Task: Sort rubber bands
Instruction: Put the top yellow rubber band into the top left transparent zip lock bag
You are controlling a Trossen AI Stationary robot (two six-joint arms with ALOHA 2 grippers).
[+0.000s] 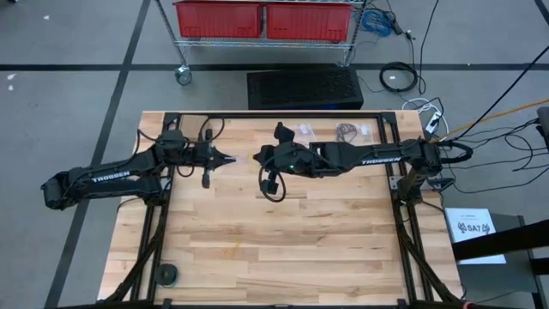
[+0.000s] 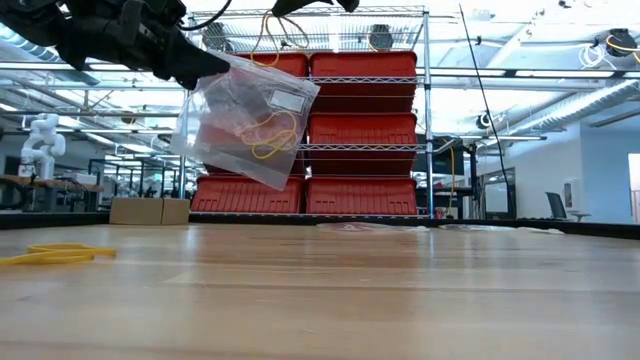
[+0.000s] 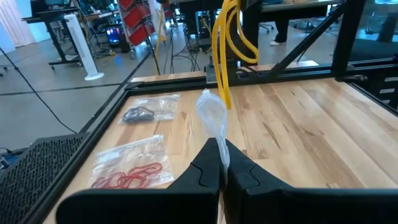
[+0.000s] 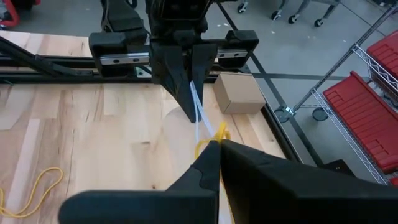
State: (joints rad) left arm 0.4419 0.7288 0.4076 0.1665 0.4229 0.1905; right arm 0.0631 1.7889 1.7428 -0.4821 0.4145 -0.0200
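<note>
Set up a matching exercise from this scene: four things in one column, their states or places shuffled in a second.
Things:
1. left gripper
2. right gripper
3. red rubber bands
4. loose yellow rubber band

States:
a. lying bare on the table
b. shut on a clear bag held in the air
c. inside a flat bag lying on the table
d. shut on hanging yellow rubber bands

Pairs: 1-b, 2-d, 3-c, 4-a
</note>
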